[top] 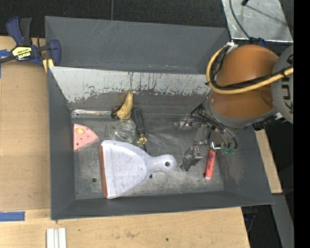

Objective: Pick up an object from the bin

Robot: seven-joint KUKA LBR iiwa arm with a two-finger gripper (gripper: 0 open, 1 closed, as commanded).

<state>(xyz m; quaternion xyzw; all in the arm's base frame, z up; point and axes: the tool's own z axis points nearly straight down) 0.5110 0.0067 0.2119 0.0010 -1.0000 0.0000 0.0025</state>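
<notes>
Hovering pincer (195, 156) beside red marker (209, 165), white dustpan (125, 172) near

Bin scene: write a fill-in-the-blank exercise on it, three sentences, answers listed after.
1. The white dustpan lies with its handle toward the view's ____.
2. The pen-like stick beside the hand is ____ in colour.
3. In the bin, the pink wedge lies by the ____ wall.
Missing words: right; red; left.
</notes>
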